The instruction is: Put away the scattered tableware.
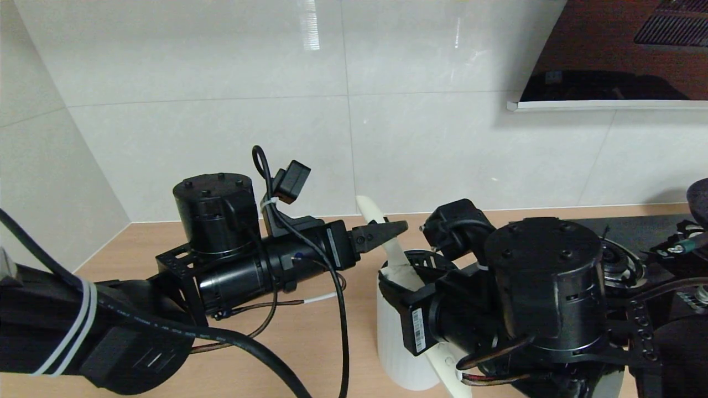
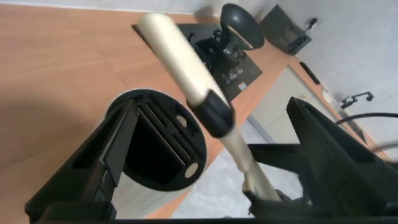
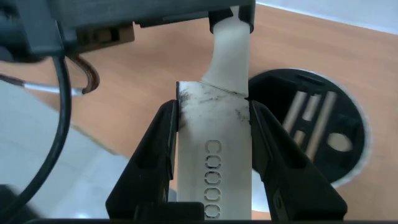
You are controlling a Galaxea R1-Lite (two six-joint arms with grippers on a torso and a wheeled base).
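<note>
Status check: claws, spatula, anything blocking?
Right claw shut on spatula blade, by the holder rim. Left claw at the handle, still open. No obstruction seen.

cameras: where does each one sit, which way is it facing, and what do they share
Head view: high on the robot, looking forward and down at the counter and tiled wall; the left arm and right arm reach in.
Left wrist view: on the left arm, looking past the open left gripper at the white utensil and the utensil holder.
Right wrist view: on the right arm, looking along the right gripper, shut on the utensil's blade.
Shared: all three show the utensil and the holder.
</note>
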